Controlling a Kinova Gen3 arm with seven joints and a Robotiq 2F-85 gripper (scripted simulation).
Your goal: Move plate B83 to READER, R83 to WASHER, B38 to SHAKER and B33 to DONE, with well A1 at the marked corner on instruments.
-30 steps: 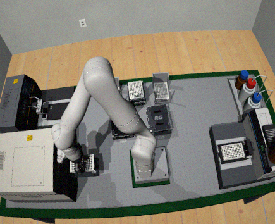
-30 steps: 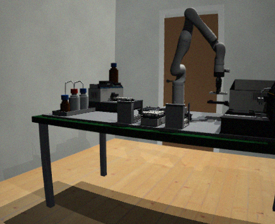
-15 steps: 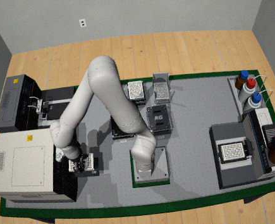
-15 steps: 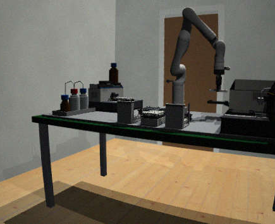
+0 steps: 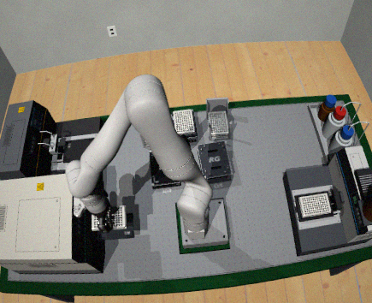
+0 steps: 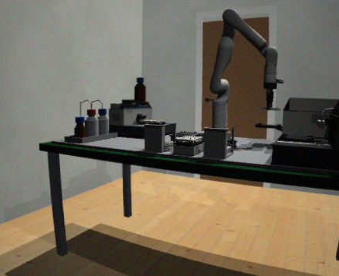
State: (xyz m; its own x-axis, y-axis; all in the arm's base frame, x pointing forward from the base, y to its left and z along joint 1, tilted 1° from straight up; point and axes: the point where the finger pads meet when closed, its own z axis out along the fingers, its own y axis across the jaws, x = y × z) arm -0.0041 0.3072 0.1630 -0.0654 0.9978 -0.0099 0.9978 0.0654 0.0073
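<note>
My gripper (image 5: pixel 105 222) hangs over the front left of the deck, by the big beige READER housing (image 5: pixel 35 222). Its fingers stand wide across a white well plate (image 5: pixel 112 217), taken as B33 from its station; its label is too small to read. In the side view the plate (image 6: pixel 271 108) hangs level just under the gripper (image 6: pixel 270 104), clearly above the dark READER tray (image 6: pixel 269 125). A second plate (image 5: pixel 315 205) sits flat on the right-hand instrument. A third plate (image 5: pixel 185 121) sits on a low station at the back.
A stack rack (image 5: pixel 218 119) stands at the back middle; a second rack (image 6: pixel 217 142) is hidden behind my arm in the top view. The RG nest (image 5: pixel 215 160) is mid-deck. Bottles (image 5: pixel 336 120) stand at the back right. A dark instrument (image 5: pixel 26 137) stands at the left back.
</note>
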